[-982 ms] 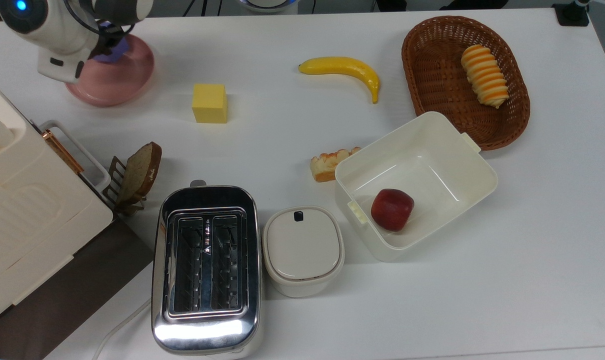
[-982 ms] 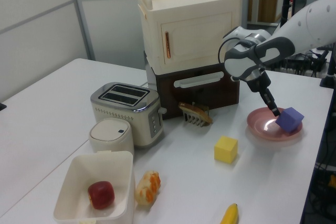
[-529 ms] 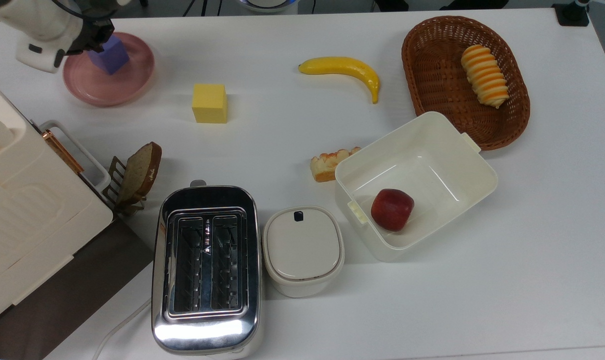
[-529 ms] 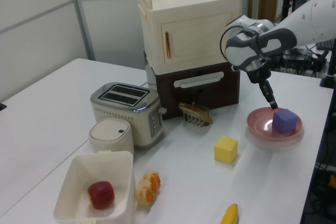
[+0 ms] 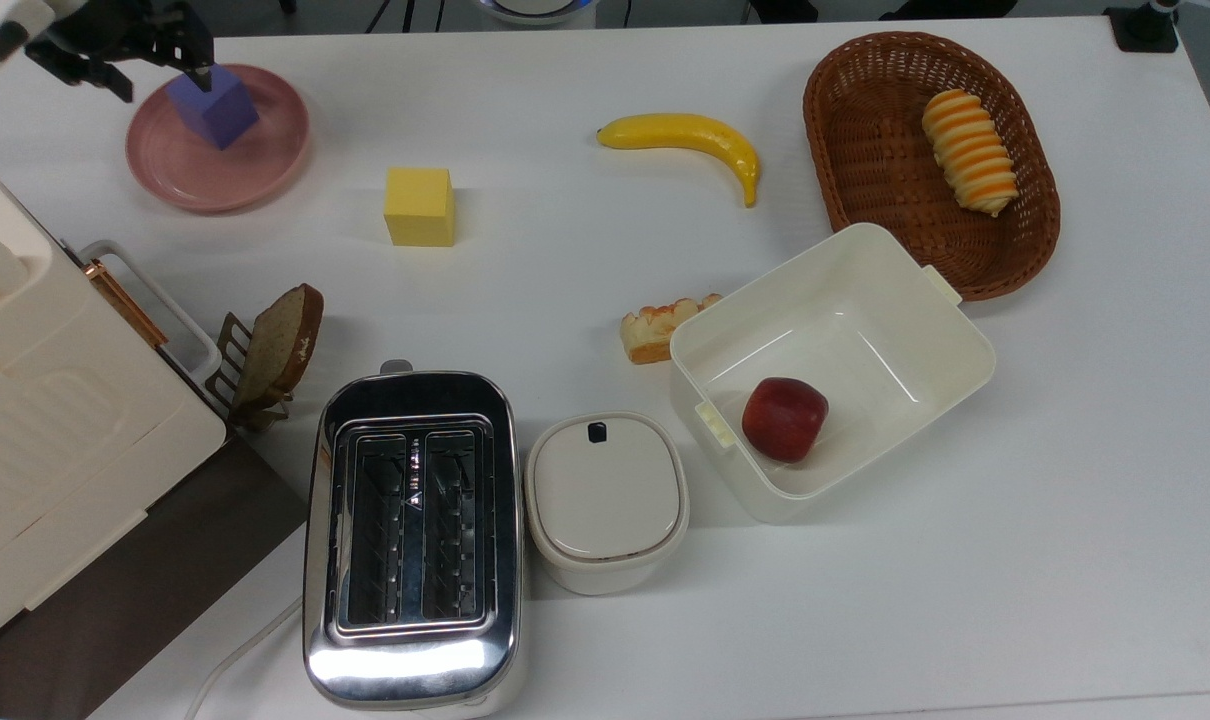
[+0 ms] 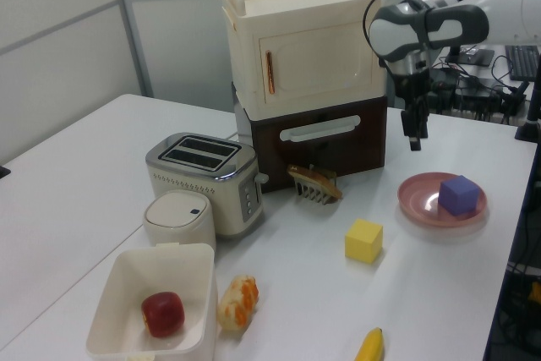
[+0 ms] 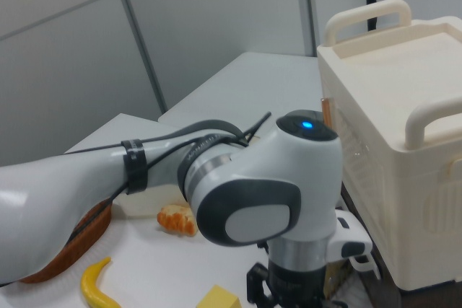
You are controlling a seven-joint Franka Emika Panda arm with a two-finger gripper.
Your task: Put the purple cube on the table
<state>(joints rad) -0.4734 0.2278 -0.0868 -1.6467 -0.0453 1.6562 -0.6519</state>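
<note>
Our gripper (image 6: 414, 134) hangs empty and parted above the purple cube (image 5: 213, 105), which sits on the pink plate (image 5: 265, 160) near the worktop (image 5: 585, 260) corner, so a skewed descent could nudge the cube or tip the plate.

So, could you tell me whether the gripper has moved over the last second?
Yes. In the left view the gripper has risen off the purple cube, which rests on the pink plate, and now hangs beside the brown cabinet base.
</note>
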